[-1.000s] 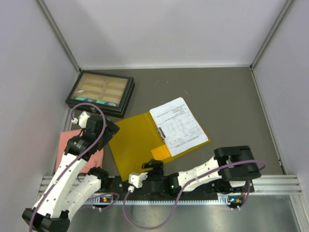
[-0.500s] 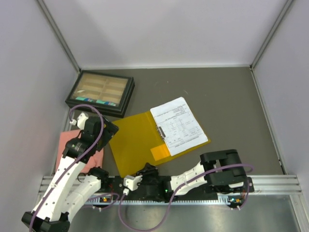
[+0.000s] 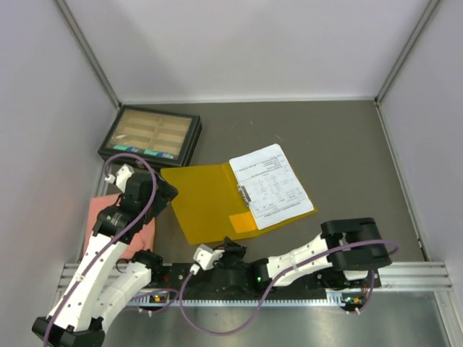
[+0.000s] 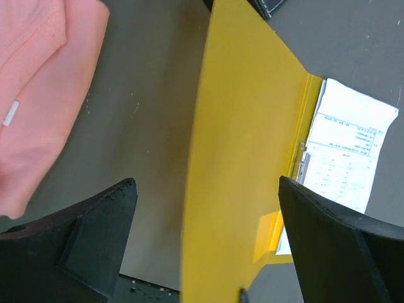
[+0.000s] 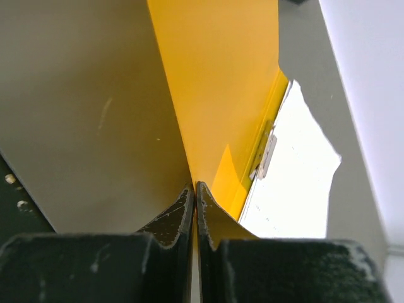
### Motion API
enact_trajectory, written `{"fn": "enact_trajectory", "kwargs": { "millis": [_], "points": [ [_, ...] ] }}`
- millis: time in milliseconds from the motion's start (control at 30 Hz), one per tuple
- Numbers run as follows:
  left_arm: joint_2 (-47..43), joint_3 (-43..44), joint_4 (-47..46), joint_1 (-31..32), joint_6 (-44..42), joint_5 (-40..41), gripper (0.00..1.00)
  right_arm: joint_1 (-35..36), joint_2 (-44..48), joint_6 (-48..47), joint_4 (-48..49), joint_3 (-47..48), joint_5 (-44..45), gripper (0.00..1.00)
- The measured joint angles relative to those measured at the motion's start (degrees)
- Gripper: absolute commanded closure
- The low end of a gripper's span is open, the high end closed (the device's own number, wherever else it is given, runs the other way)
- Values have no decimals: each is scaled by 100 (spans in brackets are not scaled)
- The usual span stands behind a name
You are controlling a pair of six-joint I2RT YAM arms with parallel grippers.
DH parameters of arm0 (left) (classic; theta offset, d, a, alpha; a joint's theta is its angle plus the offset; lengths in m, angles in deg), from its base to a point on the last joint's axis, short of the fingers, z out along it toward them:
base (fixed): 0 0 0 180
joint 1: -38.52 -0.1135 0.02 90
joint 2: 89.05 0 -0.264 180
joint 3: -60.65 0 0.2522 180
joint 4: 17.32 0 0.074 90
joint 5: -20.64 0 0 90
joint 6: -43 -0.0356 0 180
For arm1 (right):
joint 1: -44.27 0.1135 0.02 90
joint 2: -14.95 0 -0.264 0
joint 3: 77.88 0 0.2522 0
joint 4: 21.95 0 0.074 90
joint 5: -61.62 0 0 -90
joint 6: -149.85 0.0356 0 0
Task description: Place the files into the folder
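The right gripper now has its fingers pressed together on the near edge of the folder. A second ago it sat at that same edge with the fingers apart. The yellow cover rises straight ahead of the fingers, and its near-left corner has drawn back from the rail. The files lie on the folder's other half, ahead and to the right of this gripper, and have shifted slightly since then. The left gripper has barely moved. Its fingers are spread wide above the cover's left edge, with a pink cloth off to its left.
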Motion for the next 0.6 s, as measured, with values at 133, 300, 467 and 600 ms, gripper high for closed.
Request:
{"fn": "enact_trajectory", "kwargs": {
  "millis": [133, 300, 467, 600],
  "points": [
    [-210, 52, -256, 0, -435, -101, 2, -214, 560, 927, -455, -212, -2, 100],
    [-599, 48, -651, 0, -699, -256, 2, -713, 1694, 2124, -863, -815, -374, 100],
    [-581, -79, -914, 0, -791, -358, 3, -1849, 3106, 3429, -704, -1620, -1381, 100],
    [-315, -166, -1025, 0, -817, -498, 4, -2955, 4144, 4306, -564, -2308, -2371, 100]
  ]
}}
